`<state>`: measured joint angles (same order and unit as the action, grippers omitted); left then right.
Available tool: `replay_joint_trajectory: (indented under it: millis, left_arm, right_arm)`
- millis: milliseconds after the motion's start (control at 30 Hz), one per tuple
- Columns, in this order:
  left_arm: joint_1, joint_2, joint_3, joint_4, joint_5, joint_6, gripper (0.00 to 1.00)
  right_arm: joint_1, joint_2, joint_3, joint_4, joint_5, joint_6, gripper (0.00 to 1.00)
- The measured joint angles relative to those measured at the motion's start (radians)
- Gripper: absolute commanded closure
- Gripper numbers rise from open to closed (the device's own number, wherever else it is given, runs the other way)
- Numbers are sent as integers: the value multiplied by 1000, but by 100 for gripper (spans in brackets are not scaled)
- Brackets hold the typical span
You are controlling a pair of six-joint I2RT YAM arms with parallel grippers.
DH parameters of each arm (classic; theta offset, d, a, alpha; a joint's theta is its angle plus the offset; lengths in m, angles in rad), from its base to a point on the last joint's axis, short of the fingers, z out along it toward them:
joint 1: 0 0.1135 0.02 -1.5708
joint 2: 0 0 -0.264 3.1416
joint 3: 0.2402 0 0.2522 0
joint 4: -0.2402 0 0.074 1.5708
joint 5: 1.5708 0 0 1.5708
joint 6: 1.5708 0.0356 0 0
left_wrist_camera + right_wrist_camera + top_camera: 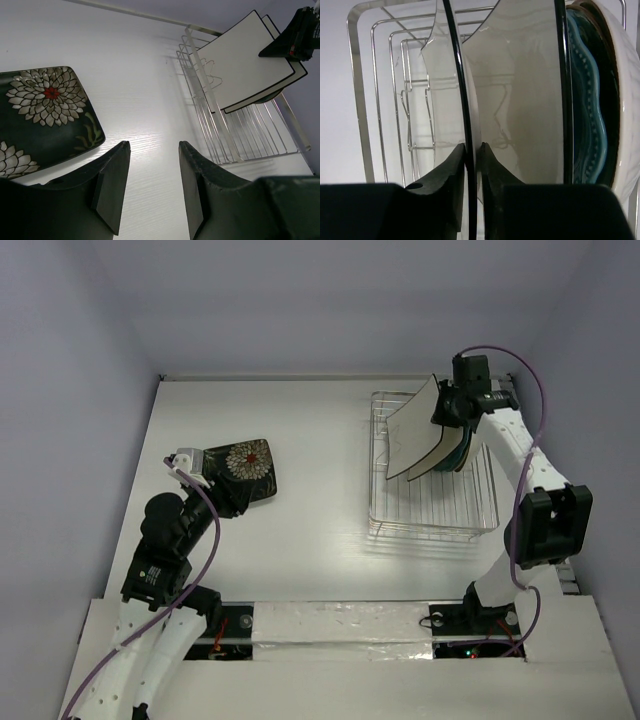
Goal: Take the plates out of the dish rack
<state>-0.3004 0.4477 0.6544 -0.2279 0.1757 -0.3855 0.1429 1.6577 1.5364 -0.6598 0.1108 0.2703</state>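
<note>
The silver wire dish rack [432, 508] stands right of centre. Two square cream-white plates with dark rims stand on edge in it; behind them sit a teal scalloped plate [587, 100] and a round brown-rimmed plate [622, 95]. My right gripper [472, 150] is shut on the rim of the front cream plate [412, 430], seen edge-on in the right wrist view [451, 100]. The second cream plate [520, 95] stands just behind it. The dark square patterned plate [245, 470] lies flat on the table at the left. My left gripper [152, 150] hangs open and empty beside it [42, 112].
The white table [320, 540] is closed in by pale walls at the back and both sides. The front half of the rack [250, 135] holds only bare tines. The right arm [535, 500] reaches over the rack's right side.
</note>
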Motion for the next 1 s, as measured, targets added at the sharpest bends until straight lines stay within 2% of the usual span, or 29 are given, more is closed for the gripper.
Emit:
replay_joint_trajectory:
  millis: [100, 567, 833, 1000]
  left_arm:
    - [0, 0, 0, 0, 0, 0, 59]
    - [0, 0, 0, 7, 8, 0, 59]
    - [0, 0, 0, 7, 8, 0, 58]
    - [0, 0, 0, 7, 7, 0, 52]
  right_arm:
    - [1, 0, 14, -7, -7, 3, 100]
    - [2, -38, 169, -137, 10, -9, 100]
    - [0, -198, 174, -156, 34, 12, 100]
    - [-2, -349, 159, -122, -14, 61, 100]
